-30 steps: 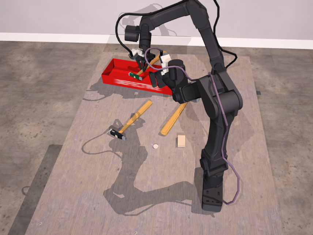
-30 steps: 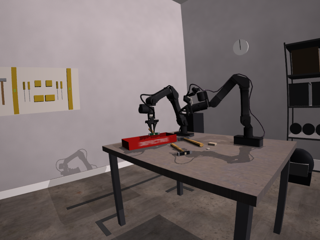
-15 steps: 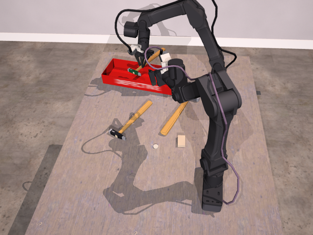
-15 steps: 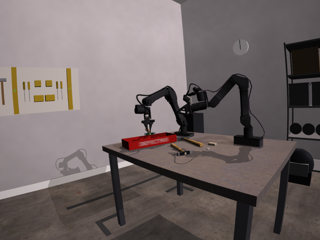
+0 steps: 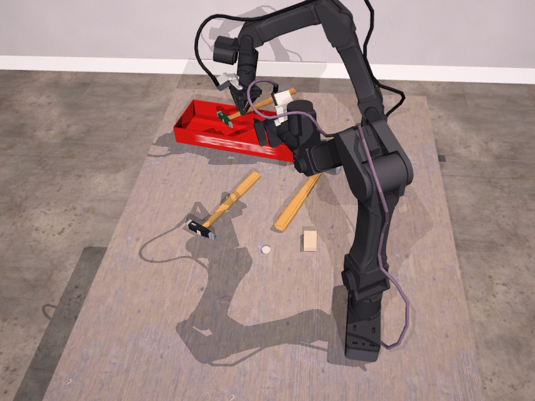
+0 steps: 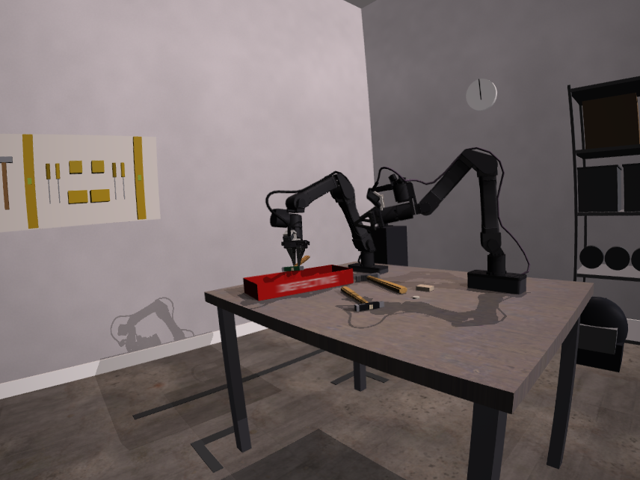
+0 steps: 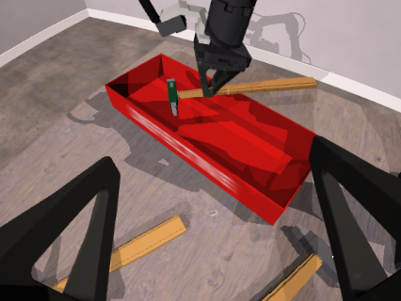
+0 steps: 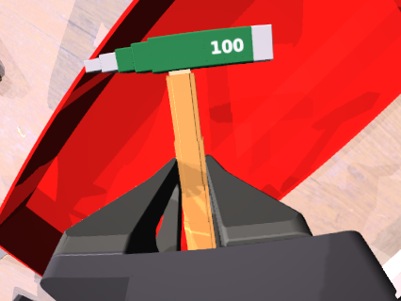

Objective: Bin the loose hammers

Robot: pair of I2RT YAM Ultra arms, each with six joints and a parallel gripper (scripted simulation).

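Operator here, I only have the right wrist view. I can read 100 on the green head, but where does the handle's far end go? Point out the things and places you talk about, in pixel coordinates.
Observer: In the left wrist view, the handle of the green-headed hammer (image 5: 262,103) (image 7: 268,87) (image 8: 193,188) reaches out past the long wall of the red bin (image 5: 233,146) (image 7: 188,155) (image 8: 301,108) nearer the room wall.
Operator: And the other hammers?
Observer: The top view shows the black-headed hammer (image 5: 233,200) lying on the table, outside the bin.
Operator: Is the left gripper holding anything?
Observer: No. In the left wrist view the left gripper (image 7: 209,156) has its fingers wide apart, with nothing gripped.

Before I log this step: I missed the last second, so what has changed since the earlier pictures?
The right gripper has carried the green-headed hammer up-left in the top view, its handle swinging rightward. Nothing was newly grasped or released. The red bin, other two hammers and open left gripper stayed put.
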